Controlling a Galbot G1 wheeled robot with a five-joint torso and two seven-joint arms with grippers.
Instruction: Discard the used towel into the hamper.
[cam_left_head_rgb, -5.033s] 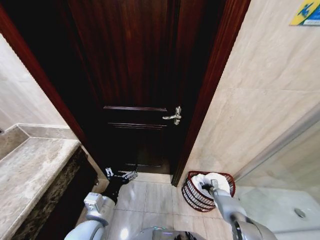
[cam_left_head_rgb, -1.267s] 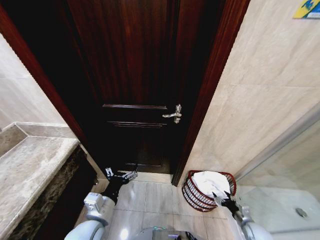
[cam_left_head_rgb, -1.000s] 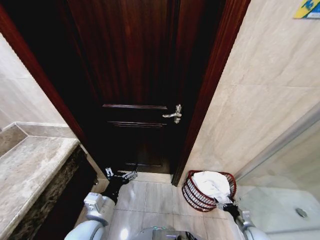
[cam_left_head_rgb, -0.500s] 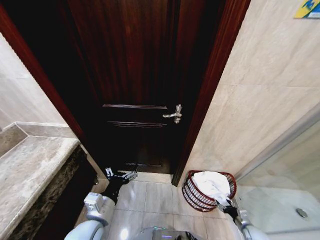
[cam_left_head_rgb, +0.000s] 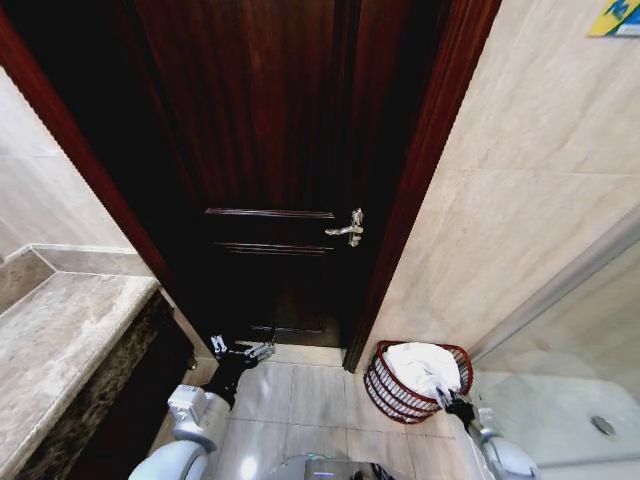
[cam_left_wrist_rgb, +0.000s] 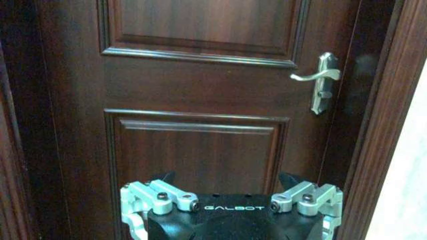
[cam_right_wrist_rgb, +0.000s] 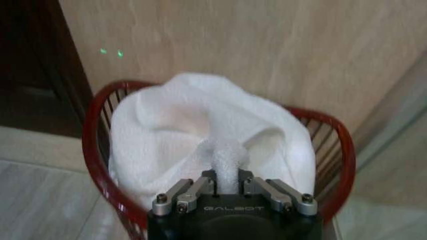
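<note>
The hamper (cam_left_head_rgb: 383, 393), a small round red-brown wire basket, stands on the floor in the corner between door frame and wall. The white towel (cam_left_head_rgb: 420, 364) lies bunched inside it. My right gripper (cam_left_head_rgb: 455, 404) sits at the hamper's near rim, lower right in the head view. In the right wrist view the right gripper (cam_right_wrist_rgb: 227, 179) is closing on a raised fold of the towel (cam_right_wrist_rgb: 200, 125), inside the hamper's red rim (cam_right_wrist_rgb: 90, 150). My left gripper (cam_left_head_rgb: 241, 350) hangs open and empty in front of the door, and it shows low in the left wrist view (cam_left_wrist_rgb: 227, 179).
A dark wooden door (cam_left_head_rgb: 270, 150) with a metal handle (cam_left_head_rgb: 348, 230) is straight ahead. On the left is a stone counter (cam_left_head_rgb: 60, 340). Beige tiled wall (cam_left_head_rgb: 520, 200) and a glass shower panel (cam_left_head_rgb: 580, 340) close the right side. Pale floor tiles (cam_left_head_rgb: 300, 395) lie between my arms.
Five seconds ago my right arm reached over the hamper; it has since drawn back to the near rim. A towel fold now stretches to the gripper. The left arm has not moved.
</note>
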